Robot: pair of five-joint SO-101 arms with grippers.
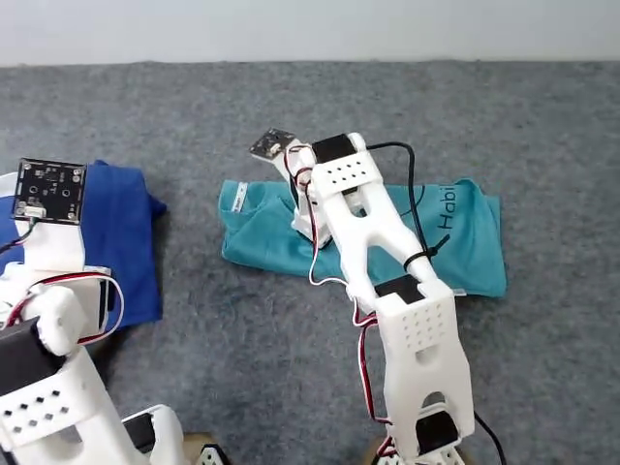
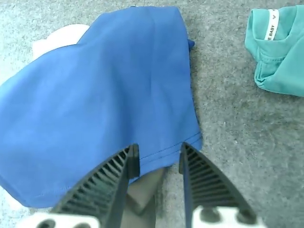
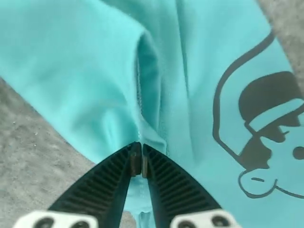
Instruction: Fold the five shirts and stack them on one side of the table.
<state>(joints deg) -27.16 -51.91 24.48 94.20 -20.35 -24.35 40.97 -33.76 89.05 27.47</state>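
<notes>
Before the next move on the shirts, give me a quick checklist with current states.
1. Right hand shut on teal shirt: shut over it, cannot tell if any cloth is held.
2. Left hand free: ok, open over the blue shirt hem.
3. Teal shirt on the stack: not ok, lies apart from the blue shirt.
4. Layers held in the pinch: cannot tell.
5. White cloth under blue shirt is a folded shirt: cannot tell.

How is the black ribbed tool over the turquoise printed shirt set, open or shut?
Shut. The right tool has its ribbed fingers pressed together over the turquoise printed shirt; whether they hold any of it, I cannot tell.
</notes>
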